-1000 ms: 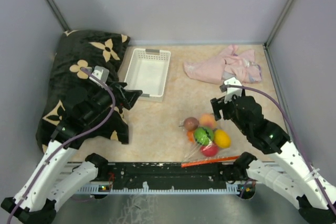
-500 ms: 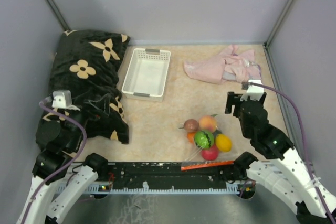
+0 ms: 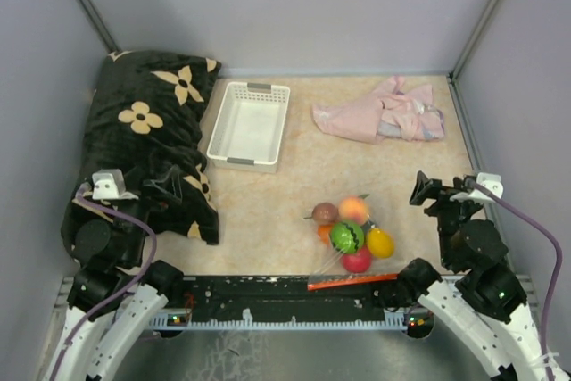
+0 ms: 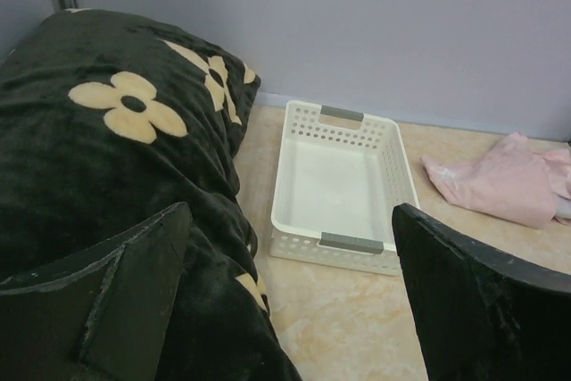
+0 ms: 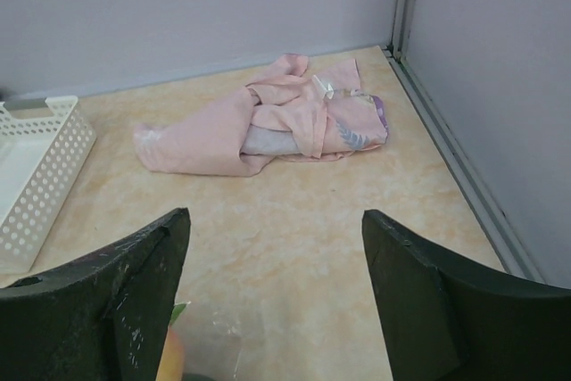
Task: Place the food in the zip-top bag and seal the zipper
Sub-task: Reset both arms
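Note:
The food (image 3: pixel 351 234) lies bunched near the table's front middle: brown, peach, green, yellow, red and orange pieces. The zip-top bag (image 3: pixel 332 260) shows faintly as clear plastic round them. Its zipper (image 3: pixel 352 280) is a red-orange strip on the near side. My right gripper (image 3: pixel 434 192) hangs open to the right of the food, apart from it. The right wrist view has the right gripper (image 5: pixel 275 216) with bare table between its fingers, and a corner of the bag (image 5: pixel 210 345) and a piece of food (image 5: pixel 171 356) at the bottom left. My left gripper (image 3: pixel 165 186) (image 4: pixel 291 211) stands open over the black pillow, holding nothing.
A black flowered pillow (image 3: pixel 143 131) fills the left side. A white slotted basket (image 3: pixel 250 124) stands at the back middle, also in the left wrist view (image 4: pixel 339 186). A pink cloth (image 3: pixel 379 111) (image 5: pixel 268 122) lies crumpled at the back right. Grey walls close three sides.
Both arms have moved outward toward the side walls. The left gripper left the basket's near corner for the pillow's near end. The right gripper moved right, away from the food.

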You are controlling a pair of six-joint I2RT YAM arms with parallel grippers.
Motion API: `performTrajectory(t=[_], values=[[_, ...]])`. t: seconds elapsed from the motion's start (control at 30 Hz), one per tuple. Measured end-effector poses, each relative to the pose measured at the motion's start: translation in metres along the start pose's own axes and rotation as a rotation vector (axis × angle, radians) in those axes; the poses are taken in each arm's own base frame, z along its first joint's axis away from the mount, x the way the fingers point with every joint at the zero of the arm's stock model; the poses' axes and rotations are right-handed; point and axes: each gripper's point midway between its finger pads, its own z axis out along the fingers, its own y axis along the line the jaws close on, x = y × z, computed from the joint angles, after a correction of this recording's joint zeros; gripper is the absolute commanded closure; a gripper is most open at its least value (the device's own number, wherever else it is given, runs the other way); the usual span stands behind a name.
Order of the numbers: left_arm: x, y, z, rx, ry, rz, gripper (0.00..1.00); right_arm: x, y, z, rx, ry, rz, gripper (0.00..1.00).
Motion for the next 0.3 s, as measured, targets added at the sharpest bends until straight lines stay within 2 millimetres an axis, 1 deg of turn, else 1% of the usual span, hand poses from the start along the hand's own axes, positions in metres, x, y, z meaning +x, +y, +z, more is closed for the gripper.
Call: performTrajectory(t=[0.3], values=[[0.0018, -0.0016, 0.0035, 0.007, 0.007, 0.022, 0.0, -0.0028, -0.0047, -0.0025, 0.013, -0.016, 0.015, 0.21]])
